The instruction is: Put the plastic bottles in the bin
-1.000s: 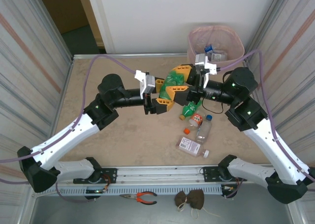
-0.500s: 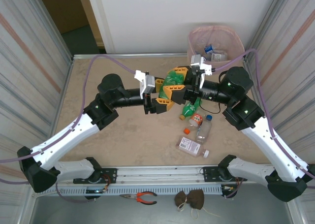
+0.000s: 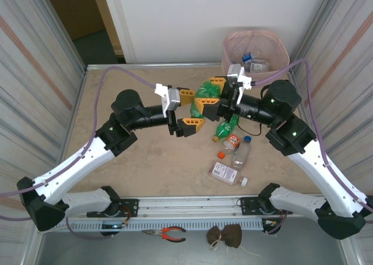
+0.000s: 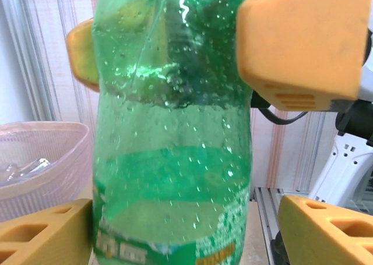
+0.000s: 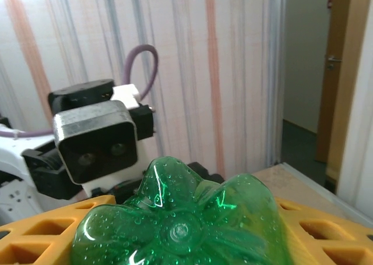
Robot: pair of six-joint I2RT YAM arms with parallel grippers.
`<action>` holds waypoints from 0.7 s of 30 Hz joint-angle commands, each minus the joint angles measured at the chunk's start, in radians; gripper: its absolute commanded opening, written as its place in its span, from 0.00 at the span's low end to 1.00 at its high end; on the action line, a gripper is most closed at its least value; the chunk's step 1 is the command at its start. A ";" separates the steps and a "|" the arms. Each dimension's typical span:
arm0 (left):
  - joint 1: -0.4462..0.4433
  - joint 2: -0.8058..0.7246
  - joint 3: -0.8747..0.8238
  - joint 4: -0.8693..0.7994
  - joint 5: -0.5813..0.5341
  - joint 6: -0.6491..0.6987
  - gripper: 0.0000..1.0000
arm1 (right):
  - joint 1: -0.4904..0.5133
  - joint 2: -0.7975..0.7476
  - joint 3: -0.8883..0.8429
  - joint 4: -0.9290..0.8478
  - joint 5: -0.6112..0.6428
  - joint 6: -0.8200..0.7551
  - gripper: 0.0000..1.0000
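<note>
Beige table top (image 3: pixel 140 160), ribbed panel walls on both sides.

Near edge: red-handled pliers (image 3: pixel 169 234) on the strip in front of the arm bases.

Right of centre, loose bottles lying on the table, nearest first:
- flat bottle (image 3: pixel 224 173) with a white label, a white cap (image 3: pixel 243 182) on its neck
- clear bottle (image 3: pixel 240 153) with a blue cap
- small orange cap (image 3: pixel 221 155)
- orange-labelled bottle (image 3: pixel 232 141)
- second green bottle (image 3: pixel 224 129), lying below the right wrist

Mid table: both arms meet.
- left gripper (image 3: pixel 192 108): yellow fingers spread. In the left wrist view the bottle stands between them with a clear gap on the right side.
- right gripper (image 3: pixel 205 93): fingers clamped on the green bottle (image 4: pixel 175 160). The right wrist view shows its lobed base between the two yellow fingers.
- Green bottle is held off the table between the two wrists, wet with droplets inside.

Far right corner: bin (image 3: pixel 284 49), pink liner over the rim, a few bottles already inside. It stands just beyond the right gripper.
</note>
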 commanded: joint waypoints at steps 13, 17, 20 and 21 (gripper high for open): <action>-0.004 -0.063 -0.036 -0.046 -0.037 0.034 0.80 | -0.459 0.197 0.287 -0.127 0.130 -0.006 0.43; -0.003 -0.075 -0.053 -0.049 -0.057 0.038 0.80 | -0.578 0.297 0.373 -0.144 0.141 -0.010 0.43; 0.002 -0.078 -0.065 -0.051 -0.065 0.037 0.80 | -0.651 0.376 0.430 -0.161 0.168 -0.027 0.42; 0.003 -0.080 -0.066 -0.054 -0.067 0.036 0.80 | -0.670 0.403 0.447 -0.164 0.177 -0.040 0.42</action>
